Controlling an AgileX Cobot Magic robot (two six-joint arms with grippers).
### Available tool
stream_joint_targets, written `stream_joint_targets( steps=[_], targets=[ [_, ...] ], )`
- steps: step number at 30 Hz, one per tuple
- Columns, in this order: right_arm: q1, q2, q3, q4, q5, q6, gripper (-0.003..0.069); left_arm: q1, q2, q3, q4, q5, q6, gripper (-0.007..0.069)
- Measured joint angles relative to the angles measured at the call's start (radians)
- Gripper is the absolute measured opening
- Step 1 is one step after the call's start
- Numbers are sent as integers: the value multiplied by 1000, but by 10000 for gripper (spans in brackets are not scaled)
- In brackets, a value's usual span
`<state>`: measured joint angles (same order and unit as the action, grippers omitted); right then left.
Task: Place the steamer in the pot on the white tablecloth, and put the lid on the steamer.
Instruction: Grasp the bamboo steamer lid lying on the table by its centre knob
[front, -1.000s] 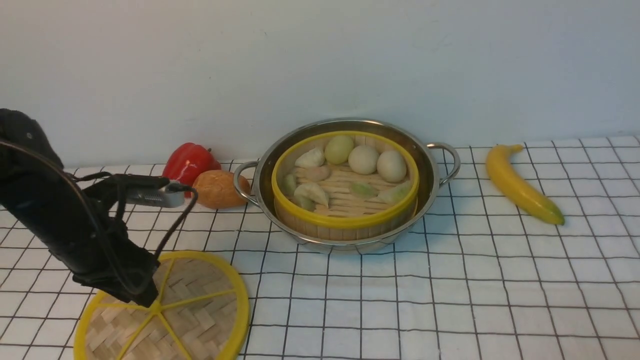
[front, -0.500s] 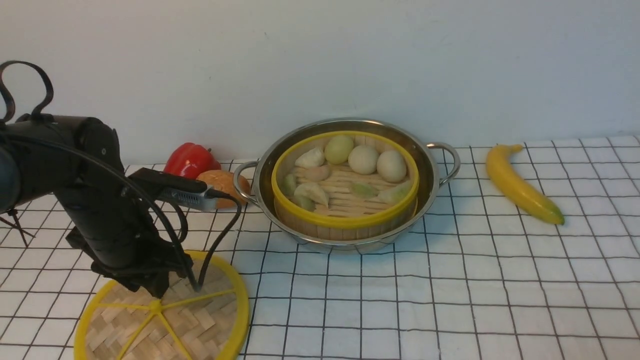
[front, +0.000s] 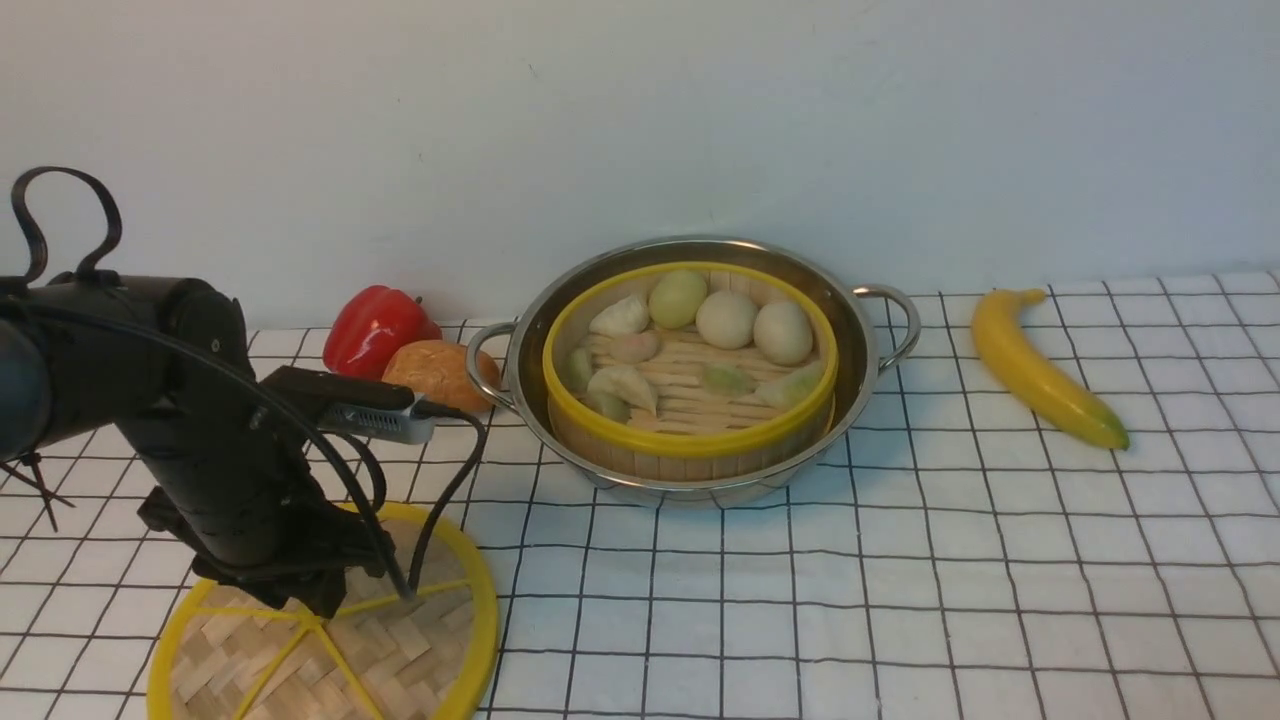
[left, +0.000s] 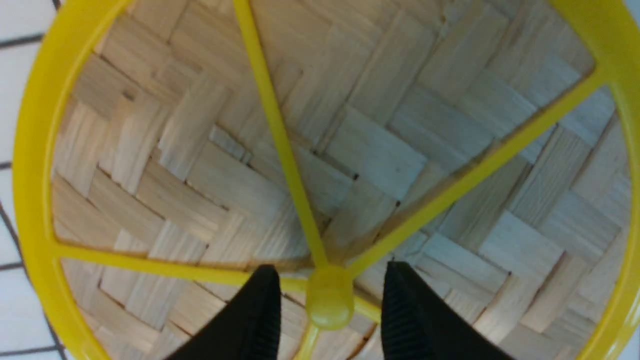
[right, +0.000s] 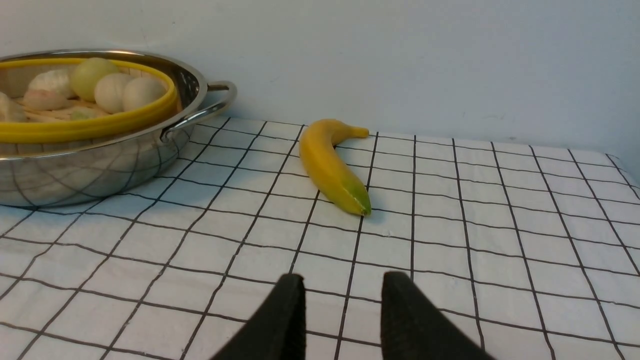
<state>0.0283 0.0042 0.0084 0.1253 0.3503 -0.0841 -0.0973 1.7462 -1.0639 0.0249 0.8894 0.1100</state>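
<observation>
Pale wall behind, white tablecloth (front: 900, 600) with its black grid over the tabletop, and at its near left corner the lid (front: 410, 640) lies flat, well apart from the pot. The left fingers (left: 255, 315) are apart and stand one on each side of the lid's yellow hub (left: 329, 297); neither seems to touch it yet. I judge the step in hand to be picking up the lid, since the steamer (front: 690, 445) already sits inside the pot (front: 865, 350) at the far middle, its dumplings showing. To do it well, the fingers should go down between the spokes, not onto one, until their tips pass the hub's widest part. They should then close squarely, so that the disc does not swing or tip when raised. Lift straight up before carrying it right and far, high enough to clear the pot's left handle, and keep the lid level so its rim meets the steamer's rim all round. A bread roll (front: 435, 375) and a red pepper (front: 375, 325) lie just left of the pot, below a high carry. The right fingers (right: 280, 320) are also apart, holding nothing, over bare cloth with the banana (right: 332, 165) beyond them.
</observation>
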Motion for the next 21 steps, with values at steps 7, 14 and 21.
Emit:
stream_joint_targets(
  steps=[7,14,21],
  targets=[
    [0,0,0,0,0,0,240,0,0,0,1,-10,-1,274],
    [0,0,0,0,0,0,240,0,47,0,0,0,-15,274],
    [0,0,0,0,0,0,240,0,52,0,5,14,-24,256]
  ],
)
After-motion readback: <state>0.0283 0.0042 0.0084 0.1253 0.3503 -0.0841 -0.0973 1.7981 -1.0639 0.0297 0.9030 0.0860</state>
